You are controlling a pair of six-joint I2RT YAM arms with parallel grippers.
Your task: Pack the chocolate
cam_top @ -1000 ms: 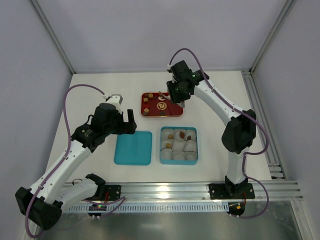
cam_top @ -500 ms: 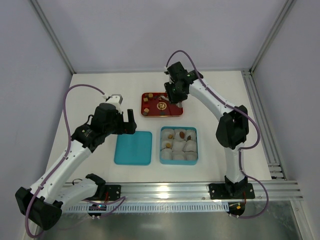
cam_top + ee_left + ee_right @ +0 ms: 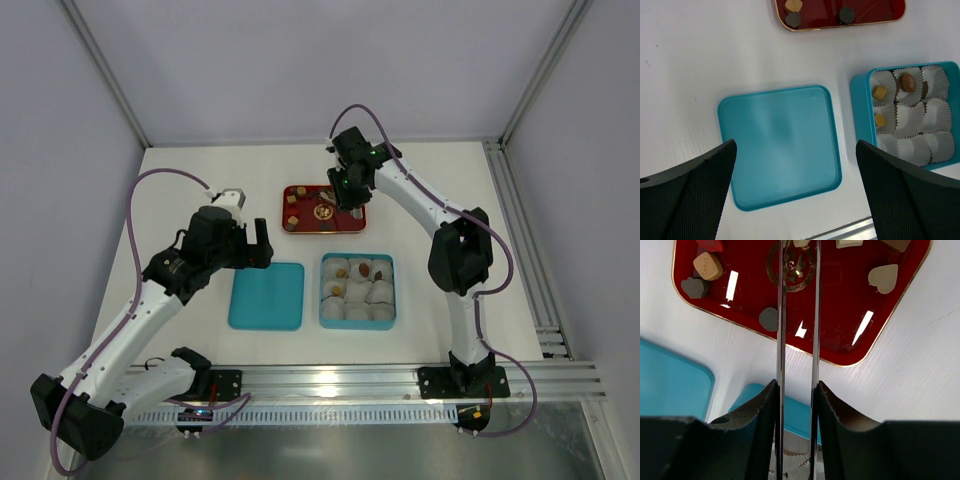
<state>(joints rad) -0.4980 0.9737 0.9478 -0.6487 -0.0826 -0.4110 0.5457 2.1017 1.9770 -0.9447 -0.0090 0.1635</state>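
The chocolate lies partly in the red tray [image 3: 300, 228]: a tan piece [image 3: 707, 266], dark pieces [image 3: 769, 319] and a pale heart [image 3: 882, 278]. Other pieces sit in paper cups in the blue box [image 3: 324, 295], among them a tan one [image 3: 880, 92] and a brown one [image 3: 907, 82]. My right gripper [image 3: 796, 385] is shut on metal tweezers [image 3: 781, 315]. Their two arms reach over the tray's gold emblem [image 3: 795, 270], and their tips are cut off at the top edge. In the top view my right gripper [image 3: 345, 195] hangs over the tray. My left gripper [image 3: 795, 150] is open and empty above the blue lid [image 3: 780, 142].
The blue lid [image 3: 266, 296] lies flat to the left of the box. The metal rail [image 3: 330, 380] runs along the near edge. White walls enclose the table on three sides.
My right arm has come lower, with the tweezers still over the red tray. The left arm has not moved.
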